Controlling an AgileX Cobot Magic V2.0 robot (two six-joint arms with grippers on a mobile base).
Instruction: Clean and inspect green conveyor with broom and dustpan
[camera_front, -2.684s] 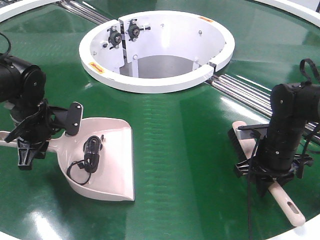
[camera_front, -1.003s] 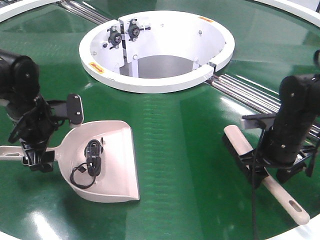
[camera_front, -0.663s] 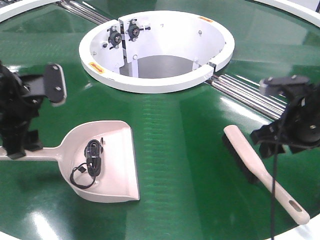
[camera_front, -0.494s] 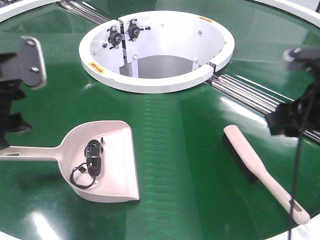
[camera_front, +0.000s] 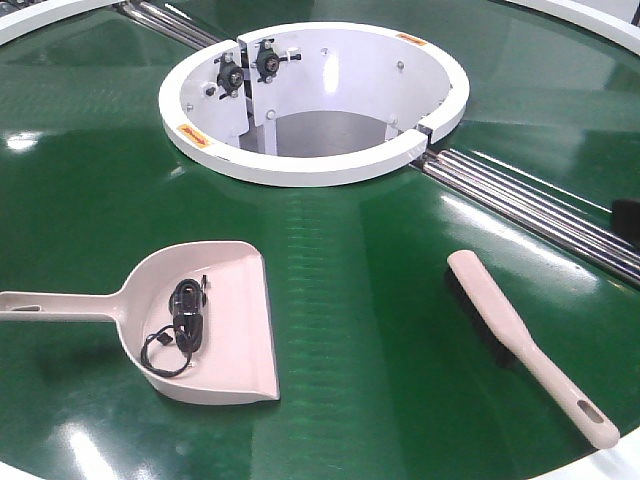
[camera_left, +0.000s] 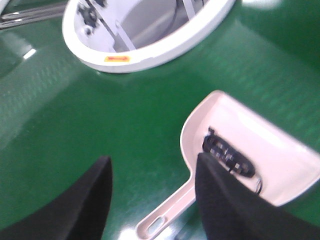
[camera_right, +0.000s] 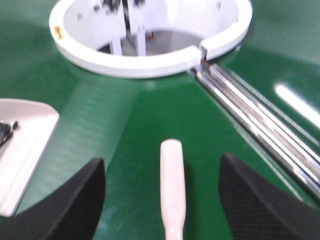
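nearest in the front view, on the green conveyor (camera_front: 340, 330): the dustpan (camera_front: 235, 340) at the left, lying flat, wide front edge toward the right, long flat handle pointing left, slot at its end. inside the pan, a small black object with a thin looped black cord (camera_front: 180, 325), close to the rear wall; not possible to tell what it is. nothing else inside.

at the right, well apart from the pan, the broom (camera_front: 520, 340), lying flat and diagonal, dark bristles along its far-left side, tapered handle toward the near right edge, hang slot near the tip. touched by no gripper.

from the left wrist view, left gripper (camera_left: 152, 200) spread wide, holding nothing, two dark fingers (camera_left: 85, 205) above the belt, dustpan (camera_left: 280, 160) handle seen between them but lower, apart from them. from the right wrist view, right gripper (camera_right: 162, 200) also spread wide and holding nothing, broom (camera_right: 172, 185) back visible between the fingers (camera_right: 255, 205), not touched.

farther, steel roller strips (camera_front: 540, 210) running diagonally from the ring to the right edge. beyond, the white circular central opening (camera_front: 315, 95), with a small yellow and red label (camera_front: 188, 130) on its rim, writing too small to read; black fittings (camera_front: 245, 65) on the inner wall.

belt surface glossy dark green, bright light reflections, white outer rim at far corners.
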